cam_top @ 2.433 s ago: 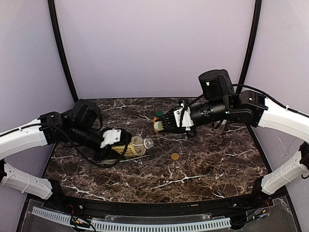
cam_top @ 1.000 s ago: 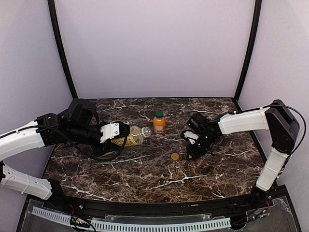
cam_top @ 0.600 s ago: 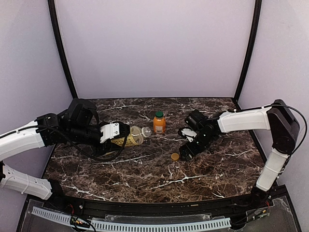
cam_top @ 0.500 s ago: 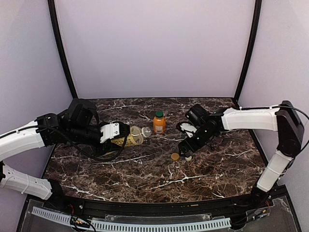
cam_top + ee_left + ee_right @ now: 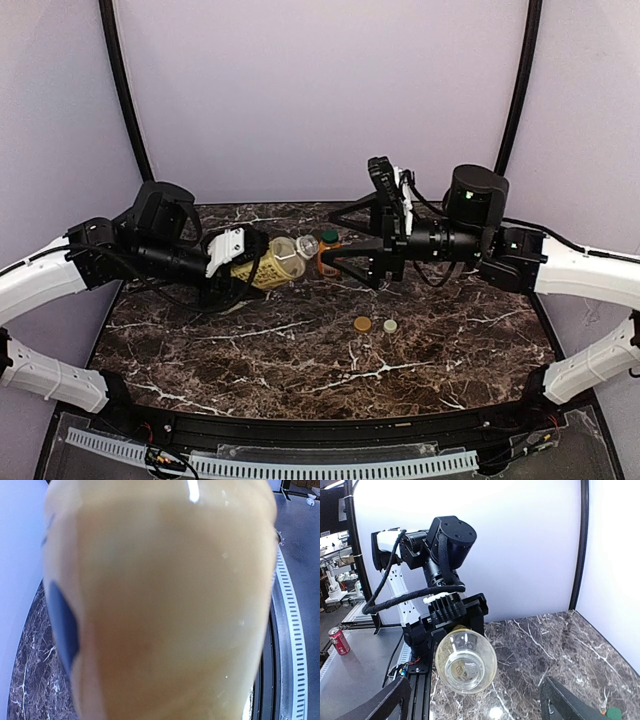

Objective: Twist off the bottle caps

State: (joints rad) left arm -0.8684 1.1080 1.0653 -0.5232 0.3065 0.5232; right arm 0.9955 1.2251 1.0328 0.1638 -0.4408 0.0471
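My left gripper (image 5: 238, 274) is shut on a clear bottle with a yellowish label (image 5: 268, 268), holding it on its side above the table. Its neck (image 5: 308, 247) has no cap and points right. My right gripper (image 5: 336, 244) faces that neck, fingers spread wide, holding nothing. In the right wrist view the bottle's open mouth (image 5: 466, 663) looks straight at me between my fingers (image 5: 387, 704). The bottle's body (image 5: 160, 605) fills the left wrist view. An orange bottle (image 5: 322, 260) with a dark green cap (image 5: 329, 237) stands behind. A tan cap (image 5: 362, 324) and a cream-white cap (image 5: 390, 326) lie loose.
The dark marble table (image 5: 460, 345) is closed in by purple walls on three sides, with black posts (image 5: 125, 100) at the back corners. A black rail (image 5: 300, 432) runs along the near edge. The orange bottle's green cap (image 5: 614, 712) shows by my right finger.
My right gripper opened low by the tan cap, left the cream-white cap beside it, then swung up to face the bottle's neck. The left arm raised the bottle slightly.
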